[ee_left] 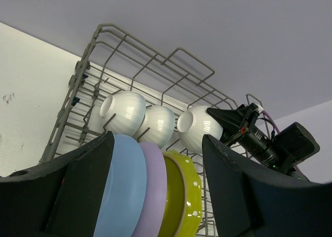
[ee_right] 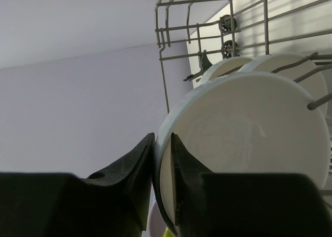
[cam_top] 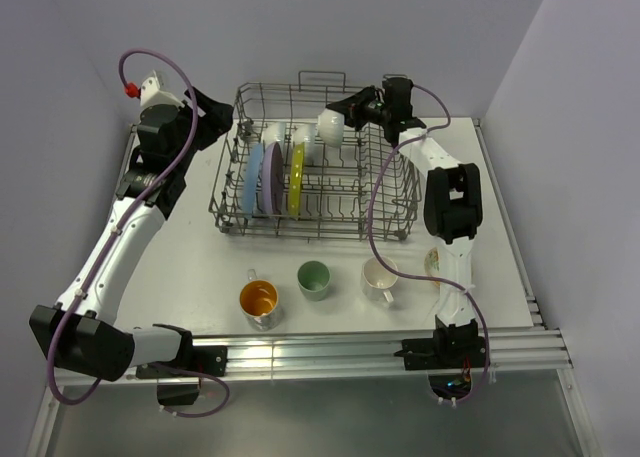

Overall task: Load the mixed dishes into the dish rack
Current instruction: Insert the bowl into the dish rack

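Note:
The grey wire dish rack [cam_top: 228,213] holds a blue plate [cam_top: 254,177], a lavender plate [cam_top: 272,177] and a yellow-green plate [cam_top: 297,180] on edge. Two white bowls [cam_top: 273,134] sit behind them. My right gripper [cam_top: 352,112] is shut on the rim of a third white bowl [ee_right: 249,133], held on its side over the rack's rear tines. One finger is inside the rim and one outside. My left gripper [ee_left: 155,143] is open and holds nothing, hovering at the rack's left rear and looking across the plates [ee_left: 122,190].
On the table in front of the rack stand an orange-inside cup [cam_top: 258,300], a pale green cup [cam_top: 313,278] and a white mug [cam_top: 379,278]. A floral-patterned bowl [cam_top: 433,262] sits at the right, partly hidden by the right arm. Walls close in at the back and both sides.

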`<move>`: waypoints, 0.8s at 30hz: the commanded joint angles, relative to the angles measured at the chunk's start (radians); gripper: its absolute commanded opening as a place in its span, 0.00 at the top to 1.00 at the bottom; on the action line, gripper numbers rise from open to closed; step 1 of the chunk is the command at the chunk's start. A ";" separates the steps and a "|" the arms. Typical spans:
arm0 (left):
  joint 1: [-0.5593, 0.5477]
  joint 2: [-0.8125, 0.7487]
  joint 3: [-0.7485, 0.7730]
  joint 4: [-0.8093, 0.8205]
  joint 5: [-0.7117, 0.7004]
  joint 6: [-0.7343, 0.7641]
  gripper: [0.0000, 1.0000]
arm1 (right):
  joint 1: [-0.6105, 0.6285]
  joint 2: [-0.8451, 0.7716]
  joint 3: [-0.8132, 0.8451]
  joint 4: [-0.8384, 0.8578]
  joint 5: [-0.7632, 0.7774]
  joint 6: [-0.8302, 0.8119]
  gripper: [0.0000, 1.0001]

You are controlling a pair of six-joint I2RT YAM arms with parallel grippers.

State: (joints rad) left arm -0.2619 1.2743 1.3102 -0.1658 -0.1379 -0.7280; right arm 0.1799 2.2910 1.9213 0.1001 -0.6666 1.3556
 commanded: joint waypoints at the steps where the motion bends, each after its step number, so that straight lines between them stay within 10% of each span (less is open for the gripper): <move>1: 0.004 0.005 0.054 0.022 -0.002 -0.010 0.25 | -0.065 0.033 -0.073 -0.042 -0.042 0.014 0.72; 24: 0.004 -0.010 0.038 0.037 0.000 -0.016 0.25 | -0.068 0.021 -0.050 -0.092 -0.010 -0.015 0.43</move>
State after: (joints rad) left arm -0.2619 1.2812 1.3228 -0.1650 -0.1371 -0.7284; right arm 0.1730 2.2837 1.9114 0.0750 -0.6708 1.3228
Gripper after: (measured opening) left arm 0.752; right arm 0.569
